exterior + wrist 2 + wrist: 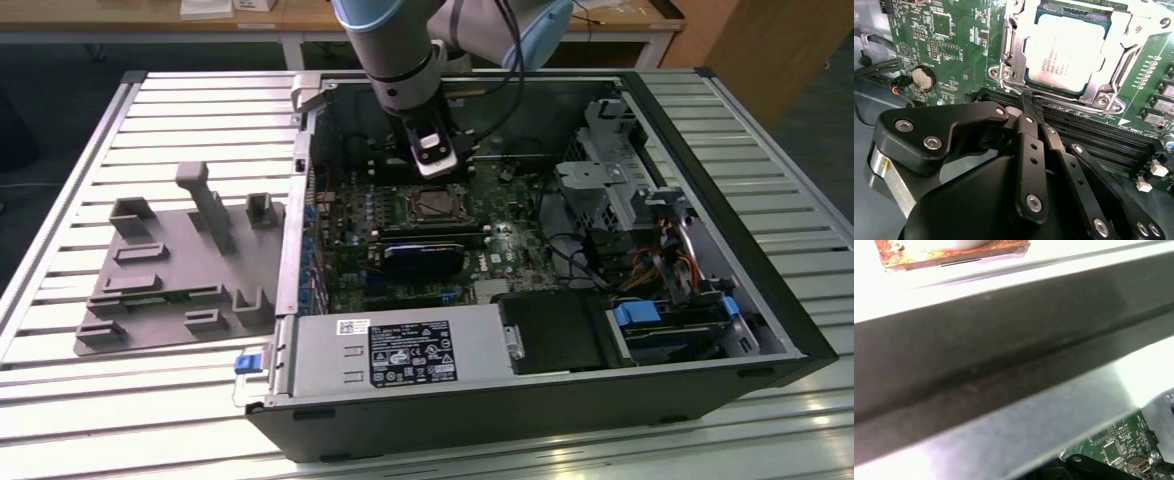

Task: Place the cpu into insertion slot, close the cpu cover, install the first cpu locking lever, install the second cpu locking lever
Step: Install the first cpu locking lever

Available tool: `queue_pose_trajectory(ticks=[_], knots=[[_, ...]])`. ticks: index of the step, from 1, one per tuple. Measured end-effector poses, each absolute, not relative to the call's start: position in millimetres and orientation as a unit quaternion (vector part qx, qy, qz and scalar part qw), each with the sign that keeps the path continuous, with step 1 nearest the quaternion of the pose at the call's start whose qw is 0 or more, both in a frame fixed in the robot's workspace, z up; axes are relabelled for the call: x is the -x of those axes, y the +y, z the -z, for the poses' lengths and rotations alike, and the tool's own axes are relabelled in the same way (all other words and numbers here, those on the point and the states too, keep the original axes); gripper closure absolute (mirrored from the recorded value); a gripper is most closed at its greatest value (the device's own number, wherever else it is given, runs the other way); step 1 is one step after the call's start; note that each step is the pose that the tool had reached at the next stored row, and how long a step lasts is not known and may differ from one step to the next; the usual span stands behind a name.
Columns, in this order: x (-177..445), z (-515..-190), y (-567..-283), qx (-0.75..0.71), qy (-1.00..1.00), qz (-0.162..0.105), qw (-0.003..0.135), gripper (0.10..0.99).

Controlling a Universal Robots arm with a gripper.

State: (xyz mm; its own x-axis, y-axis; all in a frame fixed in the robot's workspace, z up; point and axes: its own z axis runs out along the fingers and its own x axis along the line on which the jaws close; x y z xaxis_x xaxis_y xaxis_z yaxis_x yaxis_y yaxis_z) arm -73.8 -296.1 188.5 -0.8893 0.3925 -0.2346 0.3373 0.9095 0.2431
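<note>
On a slatted metal table [160,110], an open computer case [747,300] lies on its side, desks [134,22] behind. The gripper [1027,102] has its fingers pressed together beside the insertion slot [999,74], where the cpu [1064,55] sits under the cpu cover [1119,30].

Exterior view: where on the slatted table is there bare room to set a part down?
Bare slatted table lies in front of and behind the grey fixture, on the exterior view's left of the computer case. Inside the case, around the gripper, is crowded.
</note>
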Motion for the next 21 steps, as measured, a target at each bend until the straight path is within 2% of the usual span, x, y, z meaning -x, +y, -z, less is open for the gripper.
queue_pose_trajectory(ticks=[21], knots=[[73.5,-187.8,-301.5,-0.189,0.967,-0.099,0.141,0.98]])
